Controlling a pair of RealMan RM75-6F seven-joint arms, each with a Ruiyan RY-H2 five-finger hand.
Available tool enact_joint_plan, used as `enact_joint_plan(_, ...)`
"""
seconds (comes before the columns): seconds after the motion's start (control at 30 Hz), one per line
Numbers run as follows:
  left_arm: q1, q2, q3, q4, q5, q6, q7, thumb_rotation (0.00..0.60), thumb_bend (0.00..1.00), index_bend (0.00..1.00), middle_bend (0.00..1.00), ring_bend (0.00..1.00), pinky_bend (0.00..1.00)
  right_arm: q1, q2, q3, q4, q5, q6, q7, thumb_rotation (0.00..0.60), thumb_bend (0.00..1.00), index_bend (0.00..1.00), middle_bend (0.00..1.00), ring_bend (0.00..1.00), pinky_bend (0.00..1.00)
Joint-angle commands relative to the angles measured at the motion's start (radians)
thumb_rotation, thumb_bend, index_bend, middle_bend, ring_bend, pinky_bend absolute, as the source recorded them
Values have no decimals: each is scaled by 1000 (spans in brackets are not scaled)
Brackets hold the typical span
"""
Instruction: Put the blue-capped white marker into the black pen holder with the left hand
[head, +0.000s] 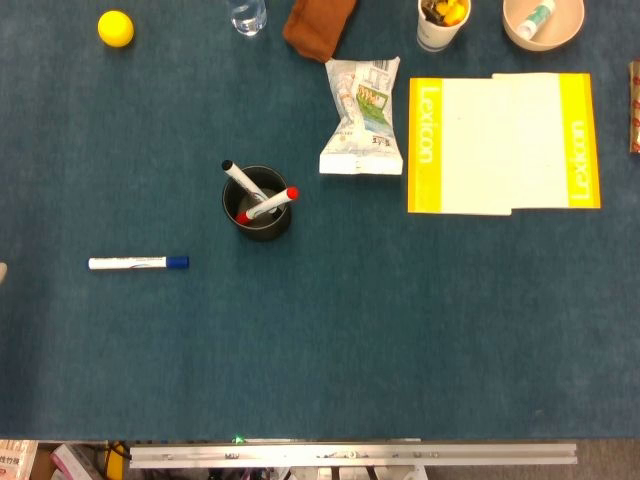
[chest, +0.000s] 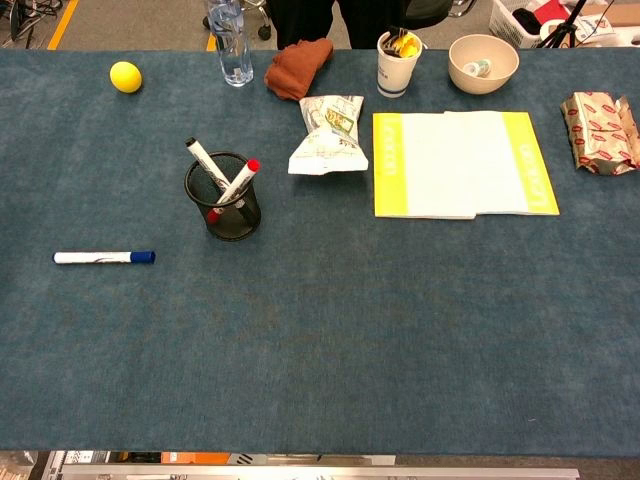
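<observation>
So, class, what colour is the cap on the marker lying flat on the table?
Blue, on the marker; the chest view shows it best.

Head view looks straight down, chest view slants forward from lower, both sharing the blue table (head: 330, 340).

The water bottle (head: 247, 15) was cut off by the top edge of your head view, as was the bowl (head: 543, 25). Your red-wrapped packet (head: 634, 108) ran off the right edge there.
</observation>
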Motion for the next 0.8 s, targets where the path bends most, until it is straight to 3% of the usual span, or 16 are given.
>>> enact_joint_plan(0.03, 2, 1, -1, 0, 4, 7, -4, 600, 0, 379, 418, 281, 355, 2, -3, 0, 4, 3, -4, -1, 600, 120, 333, 317, 296, 427)
enact_joint_plan(0.2, 6, 2, 1, -2, 10, 13, -6, 600, 0, 362, 420, 281, 356, 2, -5, 0, 1, -1, -1, -2, 600, 120, 333, 316, 296, 427)
enact_joint_plan(0.4, 5, -13, 7, 3, 19, 11, -1, 600, 0, 180, 415, 282, 372, 4, -4, 8, 8, 12, -3, 14, 600, 120, 333, 316, 296, 427)
enact_joint_plan(0.5, 9, -22, 13, 2, 27, 16, 4, 600, 0, 155, 388, 279, 374, 1, 0, 7, 1, 11, 2, 15, 600, 120, 333, 317, 296, 427)
enact_joint_plan(0.57, 16, -22, 23, -11, 24, 12, -7, 600, 0, 152, 314, 256, 374, -2, 3, 5, -4, 7, 8, 14, 600, 120, 333, 317, 296, 427)
enact_joint_plan(0.63, 20, -7, 35, -47, 9, -13, -33, 600, 0, 138, 139, 155, 349, -5, 6, 5, -11, 3, 16, 12, 600, 120, 333, 317, 296, 427)
enact_joint_plan(0.7, 17, 19, 45, -96, -11, -48, -28, 600, 0, 133, 27, 53, 263, -6, 7, 4, -15, -3, 22, 10, 600, 120, 333, 317, 296, 427)
enact_joint_plan(0.8, 6, 40, 47, -154, -29, -75, 36, 600, 0, 134, 0, 0, 110, -7, 7, 2, -20, -10, 25, 10, 600, 120, 333, 317, 296, 427)
